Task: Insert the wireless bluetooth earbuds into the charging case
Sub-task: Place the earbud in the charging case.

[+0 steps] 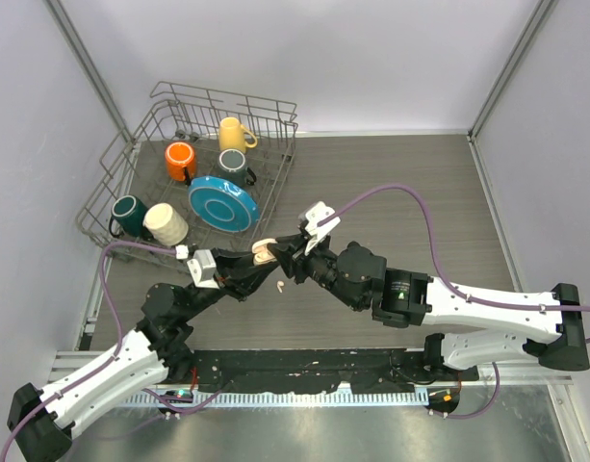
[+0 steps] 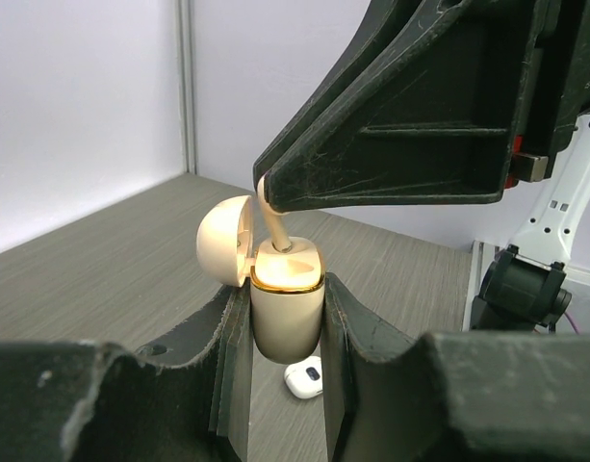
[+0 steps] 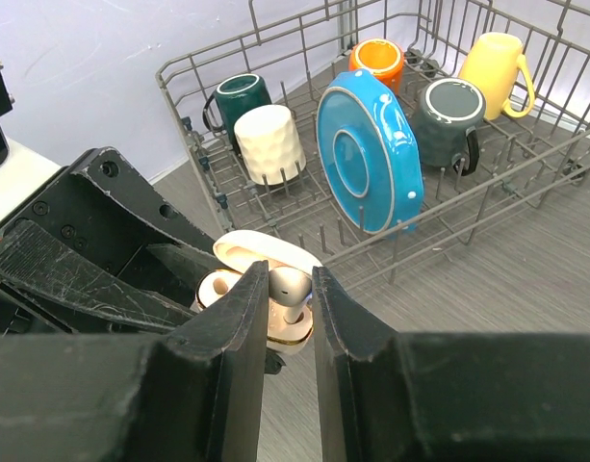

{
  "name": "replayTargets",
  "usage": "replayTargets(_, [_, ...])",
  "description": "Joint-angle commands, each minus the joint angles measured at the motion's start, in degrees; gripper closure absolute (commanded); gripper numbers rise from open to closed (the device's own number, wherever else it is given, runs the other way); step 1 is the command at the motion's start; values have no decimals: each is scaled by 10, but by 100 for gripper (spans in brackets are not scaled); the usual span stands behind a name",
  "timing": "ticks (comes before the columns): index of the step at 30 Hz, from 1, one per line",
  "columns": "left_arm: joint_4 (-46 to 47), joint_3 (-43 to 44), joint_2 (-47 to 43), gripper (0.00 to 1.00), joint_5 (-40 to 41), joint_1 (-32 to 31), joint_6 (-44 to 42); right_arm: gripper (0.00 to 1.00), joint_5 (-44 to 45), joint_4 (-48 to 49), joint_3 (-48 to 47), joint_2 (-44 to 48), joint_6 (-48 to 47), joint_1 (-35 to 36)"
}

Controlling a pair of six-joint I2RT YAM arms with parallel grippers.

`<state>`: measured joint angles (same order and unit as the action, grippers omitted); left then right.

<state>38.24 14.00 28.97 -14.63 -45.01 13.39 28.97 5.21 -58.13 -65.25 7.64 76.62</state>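
Observation:
My left gripper is shut on a cream charging case with a gold rim, held upright above the table with its lid open to the left. My right gripper is shut on a cream earbud, its stem entering the case's right slot. The case also shows in the right wrist view and in the top view, where both grippers meet. A white earbud lies on the table below the case, seen in the top view too. Other earbuds are out of view.
A wire dish rack stands at the back left. It holds a blue plate, a yellow mug, an orange mug, a grey mug, a dark green mug and a cream cup.

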Motion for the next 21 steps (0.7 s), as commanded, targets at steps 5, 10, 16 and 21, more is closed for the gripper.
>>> replayTargets(5, [49, 5, -15, 100, 56, 4, -4, 99, -40, -45, -25, 3, -3, 6])
replayTargets(10, [46, 2, -23, 100, 61, 4, -7, 99, -39, -69, -41, -6, -15, 8])
replayTargets(16, [46, 2, -26, 100, 56, 4, -8, 99, -12, -72, -42, -17, -29, 8])
replayTargets(21, [34, 11, -23, 100, 32, 3, -16, 99, 14, -55, -41, -20, -39, 8])
